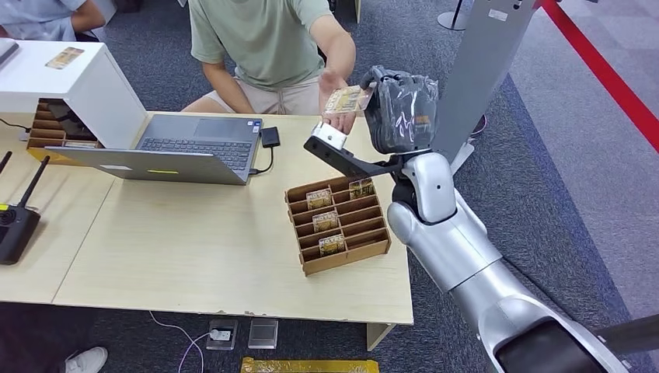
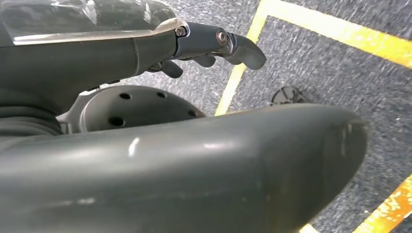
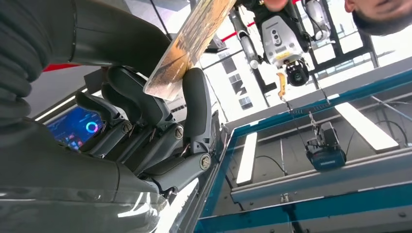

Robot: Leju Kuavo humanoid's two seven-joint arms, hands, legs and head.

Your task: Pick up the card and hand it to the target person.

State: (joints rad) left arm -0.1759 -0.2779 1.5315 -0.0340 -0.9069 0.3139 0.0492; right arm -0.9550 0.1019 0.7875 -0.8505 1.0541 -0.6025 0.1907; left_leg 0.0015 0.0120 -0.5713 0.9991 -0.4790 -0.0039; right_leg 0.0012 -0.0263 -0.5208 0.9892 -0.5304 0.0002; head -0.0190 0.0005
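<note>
My right hand point(image 1: 400, 109) is raised beyond the table's far edge and holds a tan printed card point(image 1: 344, 99) out toward a seated person in a green shirt point(image 1: 260, 39). The person's outstretched hand point(image 1: 334, 85) is close to the card's other end. In the right wrist view the card point(image 3: 189, 43) sits slanted between the thick thumb and the dark fingers point(image 3: 194, 97). The person's fingertip is clear of its far end. My left hand point(image 2: 145, 58) hangs over the carpet with its fingers point(image 2: 228, 43) stretched out and nothing in it.
A slotted cardboard card box point(image 1: 373, 245) with several cards stands on the wooden table point(image 1: 194, 256) under my right arm. An open laptop point(image 1: 194, 148), a white box point(image 1: 70, 78) and a black antenna device point(image 1: 15, 221) lie to the left. A grey post point(image 1: 486, 62) rises behind my hand.
</note>
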